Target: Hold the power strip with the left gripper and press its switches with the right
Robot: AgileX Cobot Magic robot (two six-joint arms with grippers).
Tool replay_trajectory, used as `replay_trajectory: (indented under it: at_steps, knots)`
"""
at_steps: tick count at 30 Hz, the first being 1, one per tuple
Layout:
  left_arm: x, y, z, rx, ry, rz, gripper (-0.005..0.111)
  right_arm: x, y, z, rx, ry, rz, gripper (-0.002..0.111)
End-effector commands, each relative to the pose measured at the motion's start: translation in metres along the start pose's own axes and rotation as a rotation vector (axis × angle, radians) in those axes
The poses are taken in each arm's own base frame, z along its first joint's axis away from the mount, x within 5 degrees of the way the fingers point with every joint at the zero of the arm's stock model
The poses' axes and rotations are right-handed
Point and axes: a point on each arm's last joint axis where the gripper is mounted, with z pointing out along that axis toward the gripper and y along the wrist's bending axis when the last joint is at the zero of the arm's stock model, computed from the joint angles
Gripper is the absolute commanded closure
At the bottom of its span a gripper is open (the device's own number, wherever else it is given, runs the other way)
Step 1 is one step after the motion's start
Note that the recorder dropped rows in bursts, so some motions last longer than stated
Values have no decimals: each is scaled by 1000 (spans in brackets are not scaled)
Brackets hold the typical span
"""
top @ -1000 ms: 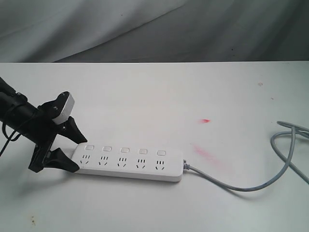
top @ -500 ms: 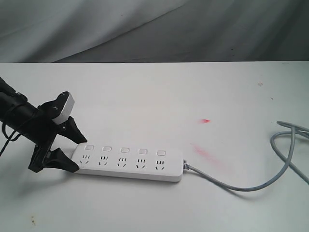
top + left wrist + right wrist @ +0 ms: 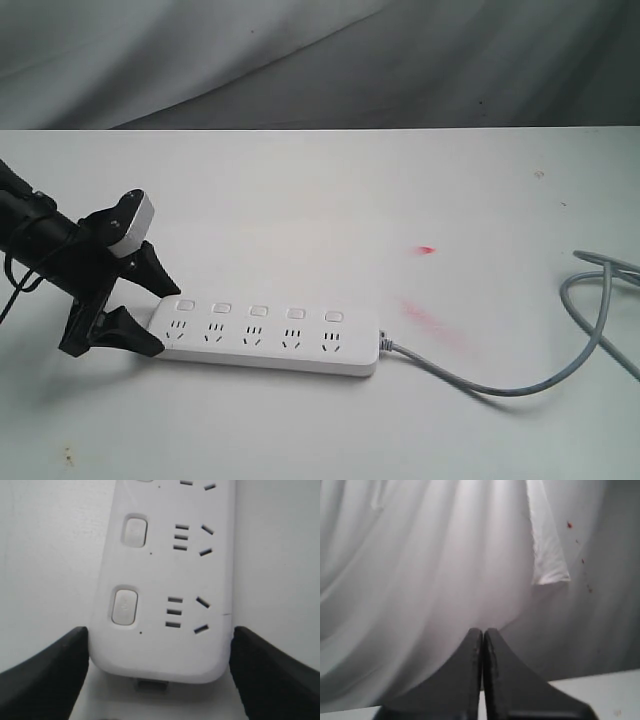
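Observation:
The white power strip lies flat on the white table, its grey cable trailing right. Five square switches run along its far edge, one above each socket. My left gripper has one black jaw on each long side of the strip's left end and is shut on it. In the left wrist view both jaws touch the sides of the power strip, and two switches show. My right gripper is shut on nothing, faces the grey curtain, and is outside the exterior view.
The cable loops back at the table's right edge. Two red smears mark the tabletop right of the strip. A grey curtain hangs behind the table.

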Motion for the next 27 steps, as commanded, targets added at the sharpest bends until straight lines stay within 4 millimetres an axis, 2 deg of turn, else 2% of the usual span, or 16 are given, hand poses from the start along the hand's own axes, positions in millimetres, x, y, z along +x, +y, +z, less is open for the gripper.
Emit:
replay_trajectory:
  at_steps: [1,4,7,8,11,17,19,23,27]
  knots:
    - [-2,2,-1,-16,5,10,107,38,-14,-12,47,90,195,107]
    - [-2,2,-1,-16,5,10,107,59,-18,-17,53,167,255,107]
    - [-2,2,-1,-16,5,10,107,74,-20,-21,53,317,32,107]
    - [-2,2,-1,-16,5,10,107,83,-25,-25,87,430,-80,107]
    - [-2,2,-1,-16,5,10,107,90,-40,-35,254,540,-137,107]
    - [-2,2,-1,-16,5,10,107,74,-36,-54,243,328,-263,107]
    - [-2,2,-1,-16,5,10,107,89,-41,-59,238,278,-272,107]
    - [-2,2,-1,-16,5,10,107,134,-56,-70,234,210,-288,107]
    - [-2,2,-1,-16,5,10,107,157,-64,-79,230,172,-310,107]
